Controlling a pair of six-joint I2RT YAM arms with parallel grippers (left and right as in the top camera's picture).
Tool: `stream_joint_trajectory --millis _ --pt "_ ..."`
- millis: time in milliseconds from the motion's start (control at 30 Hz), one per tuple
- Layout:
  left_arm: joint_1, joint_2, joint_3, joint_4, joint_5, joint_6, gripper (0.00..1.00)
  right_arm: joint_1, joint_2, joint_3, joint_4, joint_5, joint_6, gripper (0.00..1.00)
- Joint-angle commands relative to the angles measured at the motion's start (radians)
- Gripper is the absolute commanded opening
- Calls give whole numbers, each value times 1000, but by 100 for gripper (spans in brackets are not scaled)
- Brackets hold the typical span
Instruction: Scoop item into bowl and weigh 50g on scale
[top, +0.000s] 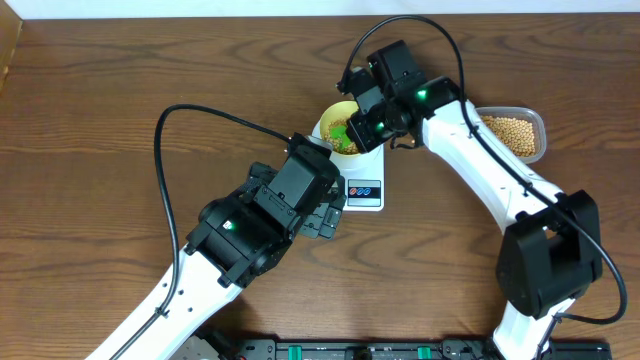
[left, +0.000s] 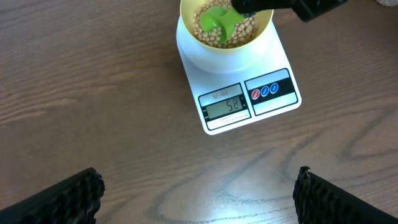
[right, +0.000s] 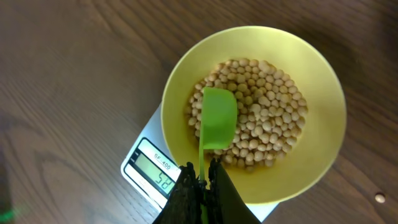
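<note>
Two arms work over one wooden tabletop (top: 90, 150). At the left, the left gripper (top: 330, 208) hangs with its jaws spread wide and nothing between them. Its own camera shows both black fingers (left: 62, 199) at the bottom corners of the view, with bare wood between.

In the middle sits one white digital kitchen scale (left: 249, 102), and on its platform one pale yellow bowl (right: 311, 74). The bowl holds a layer of soybeans (right: 267, 118), too many to count.

The right gripper (right: 202, 186) is clamped tight on the thin handle of one green scoop (right: 217, 118), whose cup lies among the beans in the bowl.

At the far right, the overhead view shows one clear plastic tub (top: 540, 125), with more soybeans inside, well apart from the scale.

Only the wrist views make the writing legible. The scale's label reads "SF-400" above the display. The display's first digit is 5; the second cannot be read for sure. The left wrist view also shows three small round buttons beside the display, one red and two blue.
</note>
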Motion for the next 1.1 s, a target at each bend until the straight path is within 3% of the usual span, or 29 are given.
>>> stream_joint_trajectory --millis 0,567,1067 --pt "2 2 11 -3 -24 13 100 -19 22 16 6 -32 49 1" --pt "2 2 11 -3 -24 13 100 -163 48 16 80 -296 185 1" --pt "2 2 11 -3 -24 13 100 -227 44 16 111 -494 190 1"
